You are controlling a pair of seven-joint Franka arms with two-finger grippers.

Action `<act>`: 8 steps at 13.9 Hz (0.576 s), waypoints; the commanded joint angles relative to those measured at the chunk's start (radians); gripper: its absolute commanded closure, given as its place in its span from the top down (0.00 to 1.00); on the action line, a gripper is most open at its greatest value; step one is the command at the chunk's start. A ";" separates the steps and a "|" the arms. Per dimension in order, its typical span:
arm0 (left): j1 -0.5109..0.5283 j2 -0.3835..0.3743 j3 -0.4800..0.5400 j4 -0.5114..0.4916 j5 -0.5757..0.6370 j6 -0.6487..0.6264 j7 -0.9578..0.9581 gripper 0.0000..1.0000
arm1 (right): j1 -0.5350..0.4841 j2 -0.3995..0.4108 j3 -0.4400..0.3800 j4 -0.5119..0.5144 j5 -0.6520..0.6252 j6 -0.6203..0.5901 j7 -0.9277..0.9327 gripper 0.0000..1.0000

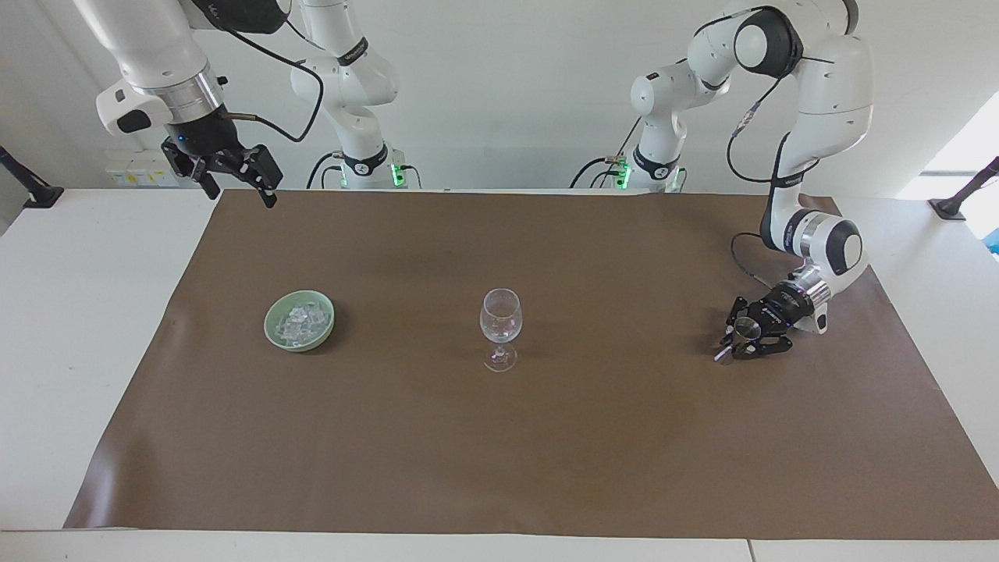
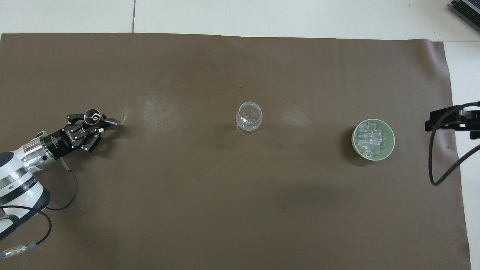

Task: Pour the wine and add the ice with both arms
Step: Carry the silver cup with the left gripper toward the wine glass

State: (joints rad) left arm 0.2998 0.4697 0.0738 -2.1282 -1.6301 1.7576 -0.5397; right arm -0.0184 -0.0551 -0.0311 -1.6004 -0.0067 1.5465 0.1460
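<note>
The wine's vessel, a small dark metal jigger [image 1: 747,328] [image 2: 91,116], stands on the brown mat at the left arm's end of the table; no liquid shows in it. My left gripper [image 1: 735,344] [image 2: 98,125] lies low on the mat, closing on the jigger's waist. A clear stemmed glass [image 1: 500,320] [image 2: 248,118] stands upright mid-mat. The ice [image 1: 300,318] [image 2: 370,139], a heap of clear cubes, fills a pale green bowl [image 1: 275,332] [image 2: 390,144] toward the right arm's end. My right gripper [image 1: 240,190] hangs open and empty, high over the middle of the mat's right edge.
A brown mat [image 1: 499,437] covers most of the white table. Black cables trail from both wrists; the left arm's cable [image 2: 69,187] loops onto the mat. Black clamps [image 1: 31,187] sit at the table's ends.
</note>
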 commanded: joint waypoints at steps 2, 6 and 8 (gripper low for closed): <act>0.009 -0.032 0.000 -0.038 -0.040 0.005 0.001 0.00 | 0.000 -0.022 0.002 -0.024 -0.007 -0.002 -0.028 1.00; 0.004 -0.049 0.000 -0.016 -0.040 -0.010 -0.040 0.00 | 0.000 -0.022 0.002 -0.024 -0.007 -0.002 -0.028 1.00; -0.008 -0.069 0.000 -0.007 -0.040 -0.010 -0.092 0.00 | 0.000 -0.022 0.002 -0.024 -0.007 -0.002 -0.028 1.00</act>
State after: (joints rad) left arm 0.3038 0.4428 0.0705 -2.1245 -1.6535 1.7541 -0.5789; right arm -0.0184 -0.0551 -0.0311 -1.6004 -0.0067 1.5465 0.1460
